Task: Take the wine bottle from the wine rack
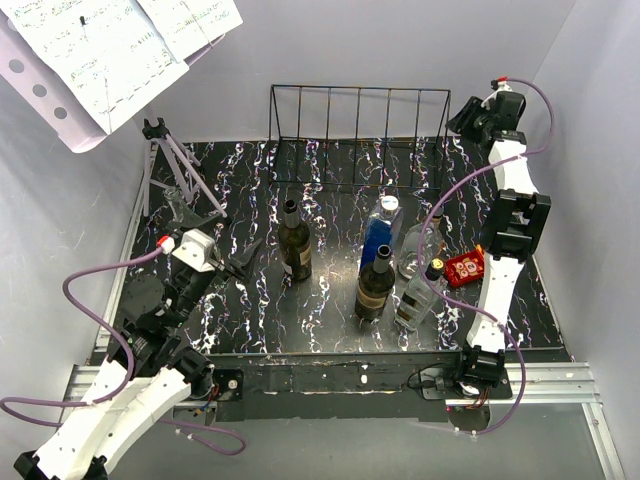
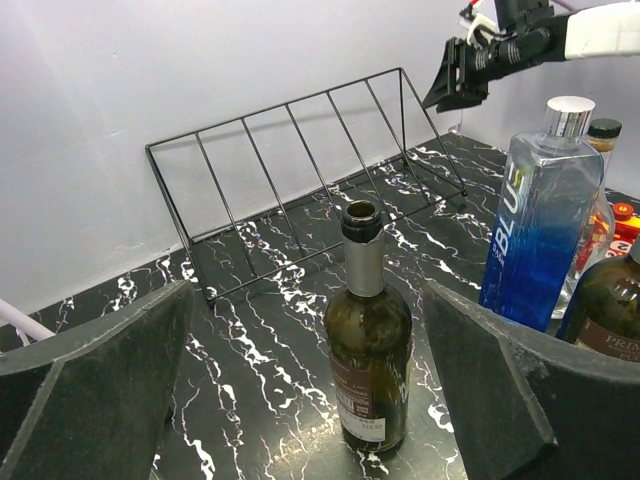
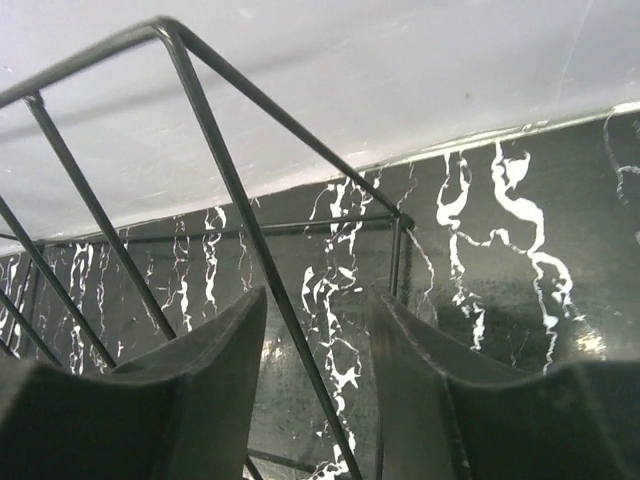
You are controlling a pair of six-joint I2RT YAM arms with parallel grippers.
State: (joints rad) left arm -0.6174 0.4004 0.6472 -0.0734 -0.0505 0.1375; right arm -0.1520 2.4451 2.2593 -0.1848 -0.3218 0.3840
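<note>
Five bottles are standing upright on the black marbled table (image 1: 300, 322), all on the near side of the wine rack (image 1: 360, 135) and apart from it.

Wine rack: black wire, sitting at the far edge, centre, against the wall.

Wine bottle (image 1: 294, 243): dark glass, open mouth, standing alone at the left of the group, well apart from the rack.

Blue bottle (image 1: 379, 232), clear bottle (image 1: 415, 250), capped clear bottle (image 1: 420, 295) and second dark bottle (image 1: 376, 285) are clustering to its right, a red object (image 1: 466, 267) lying just beside them.

Left gripper (image 1: 246, 262) is hovering high just left of the wine bottle, fingers (image 2: 100, 380) spread wide. The bottle is showing between them in the wrist view, touching neither.

Right gripper (image 1: 468, 120) is hanging at the rack's right end near its top rail, fingers (image 3: 215, 380) parted. One rack wire is crossing the gap, and I cannot tell whether they touch.

Music stand (image 1: 110, 50) is carrying sheet music at the far left.
</note>
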